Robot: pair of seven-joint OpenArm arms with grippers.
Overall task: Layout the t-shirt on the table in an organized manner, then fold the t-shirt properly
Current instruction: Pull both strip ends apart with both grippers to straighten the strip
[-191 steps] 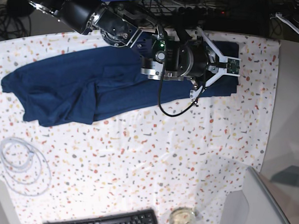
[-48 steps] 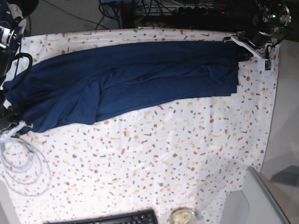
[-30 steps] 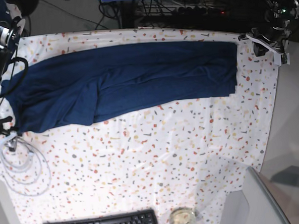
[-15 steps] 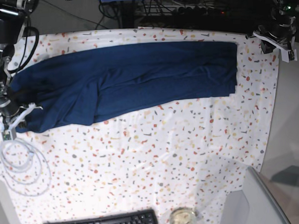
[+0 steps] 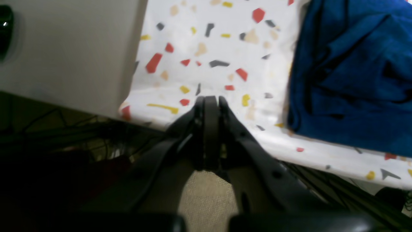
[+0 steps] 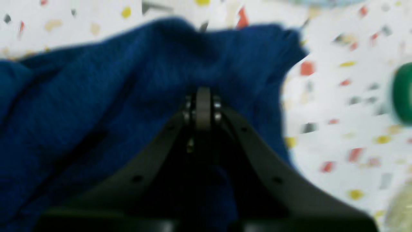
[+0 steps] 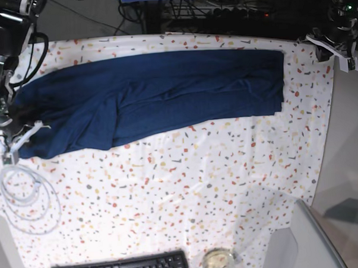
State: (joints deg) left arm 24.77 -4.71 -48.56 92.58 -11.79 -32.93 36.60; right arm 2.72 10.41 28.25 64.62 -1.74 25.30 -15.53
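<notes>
Speckled surface [image 7: 187, 187] carries the t-shirt [image 7: 159, 96], stretched long across its far half.
Right gripper [image 6: 202, 96], jaws pressed together, seemingly pinches the shirt's end to tug it flat; left gripper [image 5: 208, 100] hangs shut off the corner.

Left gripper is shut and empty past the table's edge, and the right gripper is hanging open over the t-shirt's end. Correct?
Not quite: the right gripper is shut, jaws together at the t-shirt, as the right wrist view shows. The left gripper is shut and empty.
</notes>
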